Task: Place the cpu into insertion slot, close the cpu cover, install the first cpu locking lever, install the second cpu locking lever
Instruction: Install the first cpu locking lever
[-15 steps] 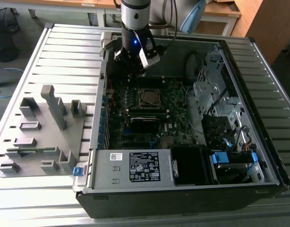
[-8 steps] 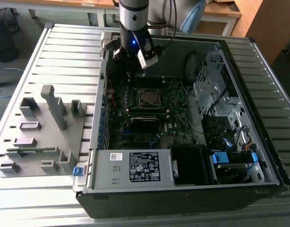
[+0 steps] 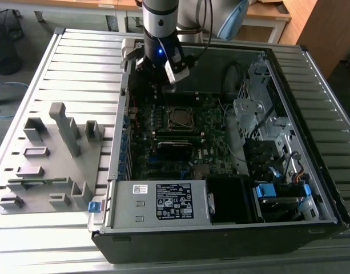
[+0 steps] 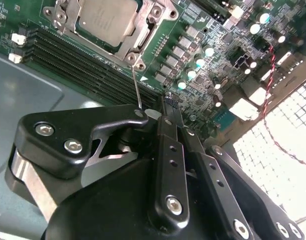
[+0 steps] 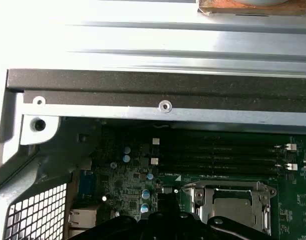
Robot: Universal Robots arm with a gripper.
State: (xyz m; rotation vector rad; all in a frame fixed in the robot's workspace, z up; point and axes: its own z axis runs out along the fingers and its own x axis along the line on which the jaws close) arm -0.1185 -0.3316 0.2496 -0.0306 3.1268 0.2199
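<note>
Exterior, gripper (image 3: 161,85): hanging over the board, just far of the cpu (image 3: 180,118).
Second wrist, gripper (image 4: 168,103): pressing its fingers together, clasping nothing; lever (image 4: 136,85) rising to its side, likely for pushing.
Second wrist, cpu (image 4: 105,20): sitting in the socket under the shut cover (image 4: 139,44).
First wrist, cover (image 5: 227,188): lying flat, pinning the cpu (image 5: 237,207).

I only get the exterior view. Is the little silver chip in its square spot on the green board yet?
Observer: Yes. In the second wrist view the cpu lies flat, seated in the motherboard.
Operator: Is the metal frame down on it?
Observer: The cpu cover lies shut around the chip's edges in both wrist views.
Operator: What is the arm busy with?
Observer: A thin wire lever runs from the cover's corner to the gripper. I can't tell if it is gripped.
</note>
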